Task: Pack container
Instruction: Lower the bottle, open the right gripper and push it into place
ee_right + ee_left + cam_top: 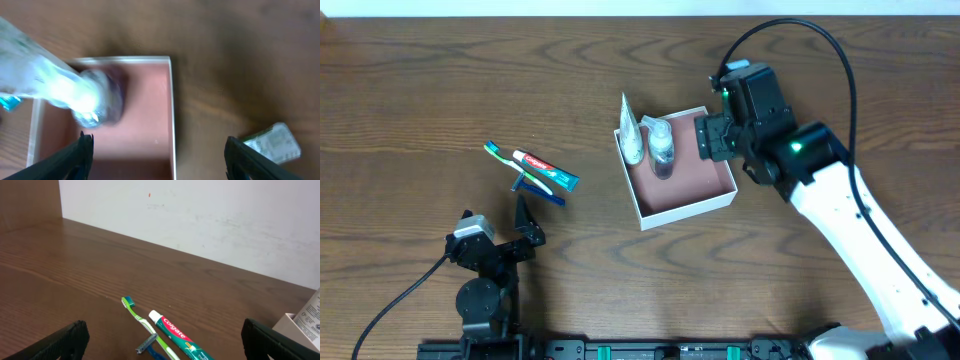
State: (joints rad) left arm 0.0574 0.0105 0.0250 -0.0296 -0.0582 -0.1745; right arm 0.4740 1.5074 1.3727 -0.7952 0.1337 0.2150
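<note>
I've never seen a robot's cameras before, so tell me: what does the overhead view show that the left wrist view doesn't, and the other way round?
Only the overhead view shows the right gripper over the whole container, and the clear bottle inside it. Only the left wrist view shows more than a strip of the white wall behind the table. Both show the toothbrush, toothpaste and razor lying together on the table, plus a corner of the container with the white tube in it.

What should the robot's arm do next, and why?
Probably reach the opening right end effector down to the small white-and-green item: it lies outside the container, just ahead of that end effector.
</note>
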